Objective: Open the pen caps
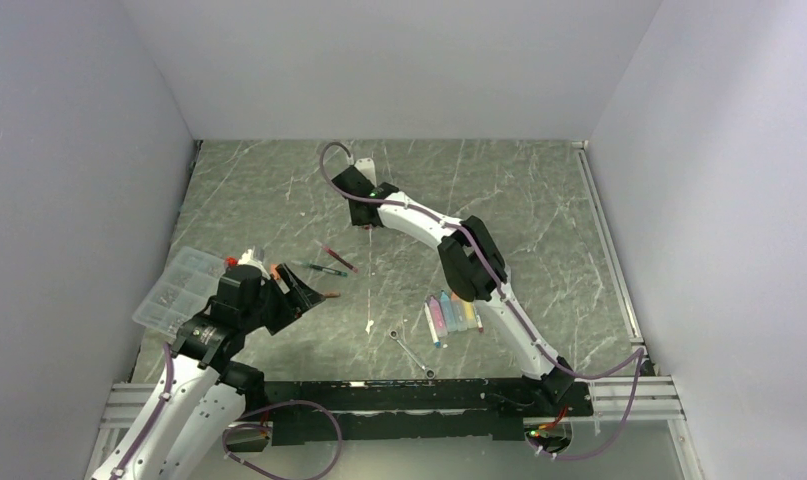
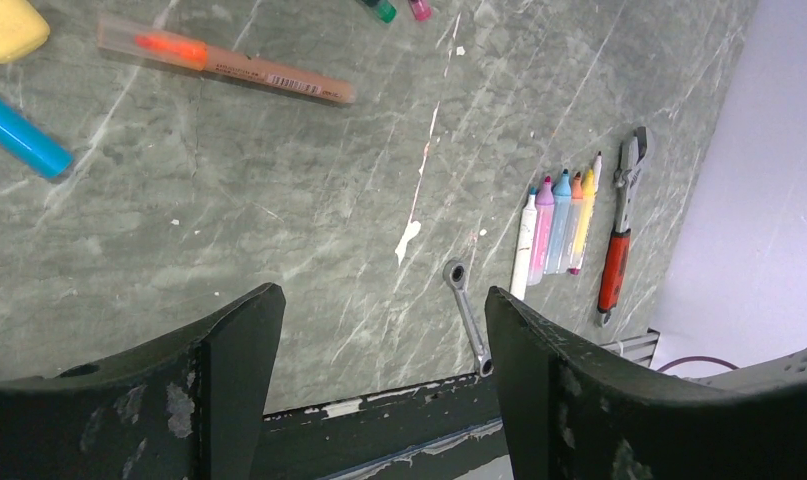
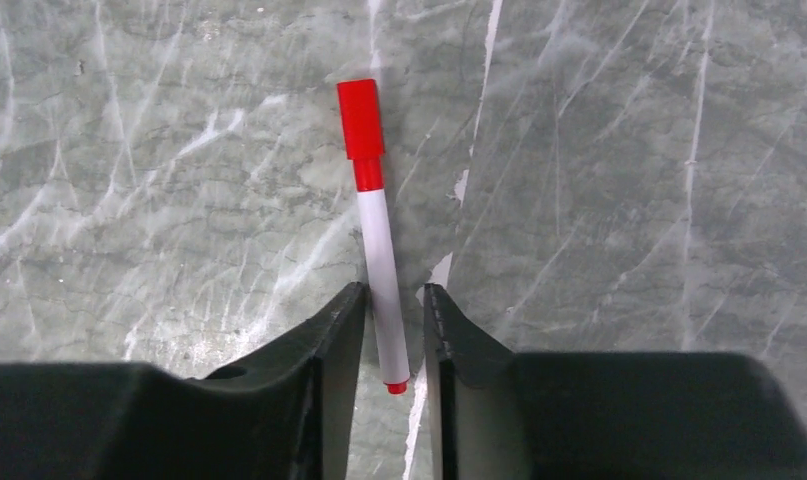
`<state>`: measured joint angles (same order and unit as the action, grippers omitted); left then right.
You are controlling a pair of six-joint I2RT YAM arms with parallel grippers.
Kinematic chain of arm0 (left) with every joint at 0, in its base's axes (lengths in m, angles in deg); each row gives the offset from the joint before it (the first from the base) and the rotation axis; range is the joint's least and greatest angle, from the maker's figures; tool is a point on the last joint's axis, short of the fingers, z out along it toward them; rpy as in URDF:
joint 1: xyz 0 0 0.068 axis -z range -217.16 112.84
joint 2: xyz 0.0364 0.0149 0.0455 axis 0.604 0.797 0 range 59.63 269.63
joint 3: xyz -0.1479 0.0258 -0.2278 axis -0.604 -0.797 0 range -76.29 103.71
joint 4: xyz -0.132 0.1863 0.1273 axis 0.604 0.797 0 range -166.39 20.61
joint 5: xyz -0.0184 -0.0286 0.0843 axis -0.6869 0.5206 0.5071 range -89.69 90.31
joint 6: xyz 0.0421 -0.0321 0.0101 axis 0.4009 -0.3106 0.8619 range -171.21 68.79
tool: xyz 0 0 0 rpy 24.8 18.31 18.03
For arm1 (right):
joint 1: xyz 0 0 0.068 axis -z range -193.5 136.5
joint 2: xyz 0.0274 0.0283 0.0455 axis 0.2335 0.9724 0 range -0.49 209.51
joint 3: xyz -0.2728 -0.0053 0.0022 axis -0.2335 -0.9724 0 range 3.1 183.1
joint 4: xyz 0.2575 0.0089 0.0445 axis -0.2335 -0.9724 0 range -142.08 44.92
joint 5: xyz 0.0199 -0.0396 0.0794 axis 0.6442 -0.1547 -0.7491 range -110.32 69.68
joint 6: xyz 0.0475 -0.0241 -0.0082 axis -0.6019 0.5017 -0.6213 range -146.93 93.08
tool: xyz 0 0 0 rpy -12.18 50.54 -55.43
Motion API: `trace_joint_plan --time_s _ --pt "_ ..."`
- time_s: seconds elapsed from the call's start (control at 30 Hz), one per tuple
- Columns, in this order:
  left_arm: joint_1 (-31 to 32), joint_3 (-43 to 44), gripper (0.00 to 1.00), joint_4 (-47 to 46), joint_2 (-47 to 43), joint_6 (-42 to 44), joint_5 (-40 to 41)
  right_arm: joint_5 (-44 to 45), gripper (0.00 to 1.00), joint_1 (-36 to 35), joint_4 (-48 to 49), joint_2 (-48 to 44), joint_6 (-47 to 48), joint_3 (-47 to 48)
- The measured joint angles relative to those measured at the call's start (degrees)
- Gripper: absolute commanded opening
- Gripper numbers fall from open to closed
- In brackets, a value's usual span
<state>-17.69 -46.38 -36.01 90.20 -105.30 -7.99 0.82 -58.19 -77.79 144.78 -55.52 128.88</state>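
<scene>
While the red cap (image 3: 360, 120) sits on its white marker (image 3: 384, 290), well beyond the silver wrench (image 2: 469, 315) on the worktop (image 3: 629, 200), the job looks only partly done. The right pincer (image 3: 394, 295) straddles the marker's barrel with narrowed jaws; whether they pinch it I cannot tell. The left pincer (image 2: 374, 300) hangs released and empty near the wrench. Just beside the wrench, a row of pastel highlighters (image 2: 559, 225) lies with tips bare. A yellow cap (image 2: 9, 28) and a blue cap (image 2: 24, 138) lie loose, well apart from it. The red cap is not yet off.
</scene>
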Motion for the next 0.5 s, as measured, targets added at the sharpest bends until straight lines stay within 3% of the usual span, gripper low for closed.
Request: trace_joint_plan --time_s 0.17,0.37,0.5 --pt "0.0 0.0 0.76 0.0 -0.09 -0.02 -0.04 0.24 0.0 0.04 0.83 -0.7 0.7 -1.75" --pt "0.0 0.0 0.76 -0.02 -0.11 0.0 -0.02 -0.39 0.0 0.11 6.01 -8.0 0.2 -14.56" --pt "0.0 0.09 0.78 -0.61 -0.11 -0.02 -0.02 -2.56 0.0 0.09 12.59 -20.9 0.33 -35.01"
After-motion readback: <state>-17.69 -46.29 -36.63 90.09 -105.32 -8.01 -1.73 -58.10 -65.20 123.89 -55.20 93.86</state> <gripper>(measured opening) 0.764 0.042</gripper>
